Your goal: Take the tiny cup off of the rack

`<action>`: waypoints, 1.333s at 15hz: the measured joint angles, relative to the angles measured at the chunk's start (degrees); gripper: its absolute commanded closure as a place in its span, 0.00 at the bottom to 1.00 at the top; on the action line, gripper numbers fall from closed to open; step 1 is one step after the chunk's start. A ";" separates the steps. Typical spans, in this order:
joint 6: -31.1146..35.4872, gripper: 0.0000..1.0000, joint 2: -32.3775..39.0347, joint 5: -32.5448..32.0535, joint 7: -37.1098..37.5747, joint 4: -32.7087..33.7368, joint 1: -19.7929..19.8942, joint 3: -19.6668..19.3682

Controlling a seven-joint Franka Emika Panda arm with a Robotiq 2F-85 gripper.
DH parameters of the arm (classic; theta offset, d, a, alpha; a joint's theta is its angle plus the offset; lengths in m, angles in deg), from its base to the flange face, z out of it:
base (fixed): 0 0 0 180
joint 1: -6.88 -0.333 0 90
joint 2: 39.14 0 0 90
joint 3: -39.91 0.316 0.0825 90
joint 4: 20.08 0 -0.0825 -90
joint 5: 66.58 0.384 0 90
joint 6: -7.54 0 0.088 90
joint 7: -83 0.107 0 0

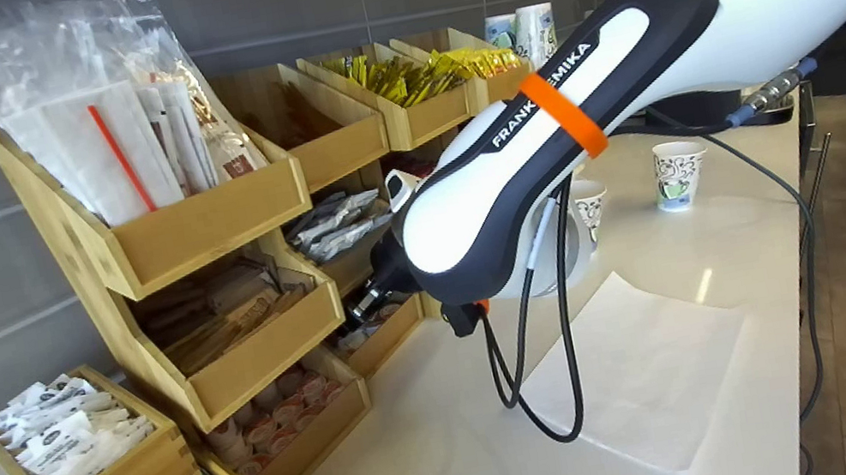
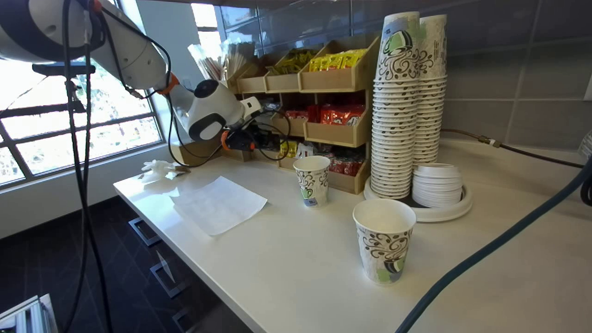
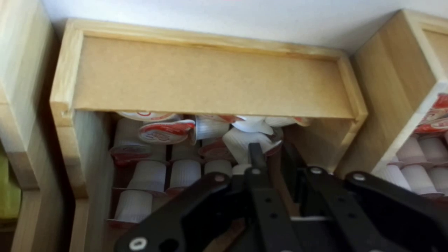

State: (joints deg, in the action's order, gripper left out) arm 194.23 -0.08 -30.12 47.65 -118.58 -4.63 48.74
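Many tiny cups (image 3: 183, 174) near part-open claw (image 3: 273, 154)

Your gripper (image 3: 274, 154) at bottom bin (image 3: 210, 75) of rack (image 2: 335, 134); tiny cups (image 3: 185, 173) inside; in exterior view, paper cups (image 2: 385, 249) right of sheet (image 2: 222, 203) on counter (image 2: 277, 263)

In an exterior view I see the pale, glossy desk (image 2: 277, 273) carrying the plywood rack (image 2: 335, 134), a white sheet (image 2: 219, 206), a round tray (image 2: 446, 214), a paper cup (image 2: 312, 185) and a second cup (image 2: 384, 249), both upright. A crumpled white bundle (image 2: 158, 169) sits by the far end; its material I can't quite make out.
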 measured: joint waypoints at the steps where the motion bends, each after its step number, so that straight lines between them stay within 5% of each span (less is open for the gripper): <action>1: 0.00 0.78 0.01 0.00 0.00 0.01 -0.02 -0.08; 3: 0.00 0.76 0.04 0.00 0.00 0.02 -0.06 -0.29; 5: 0.00 0.58 0.10 0.00 0.00 0.05 -0.18 -0.68; 8: -0.01 0.49 0.33 0.00 0.00 0.20 -0.28 -1.06; 10: -0.01 0.73 0.65 0.00 0.00 0.45 -0.52 -1.52; 14: -0.02 0.98 1.11 0.00 0.01 0.80 -0.87 -2.34; 20: -0.04 1.00 1.33 0.00 0.04 1.28 -1.40 -3.12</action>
State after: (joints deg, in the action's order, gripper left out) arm 194.19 1.25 -30.12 47.69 -117.29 -6.03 45.62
